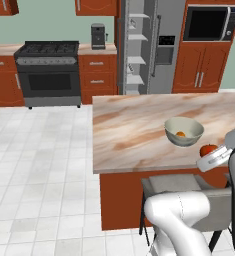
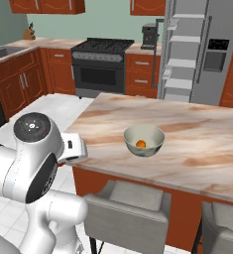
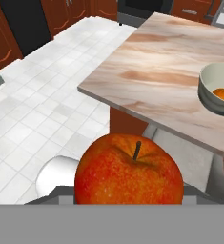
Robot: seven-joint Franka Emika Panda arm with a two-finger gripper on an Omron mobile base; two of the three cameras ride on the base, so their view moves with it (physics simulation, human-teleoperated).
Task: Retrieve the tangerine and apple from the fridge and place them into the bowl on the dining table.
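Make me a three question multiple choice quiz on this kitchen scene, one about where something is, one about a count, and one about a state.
1. Where is the tangerine?
A. in the bowl
B. on the floor
C. on the stove

2. How many fruits lie in the bowl?
A. none
B. one
C. three

3. What state is the fridge in?
A. both doors shut
B. one door open
C. lying on its side

Answers:
1 A, the tangerine sits inside the bowl on the dining table.
2 B, the tangerine is alone there; the apple sits in the gripper, short of the bowl.
3 B, the fridge shows its white shelves.
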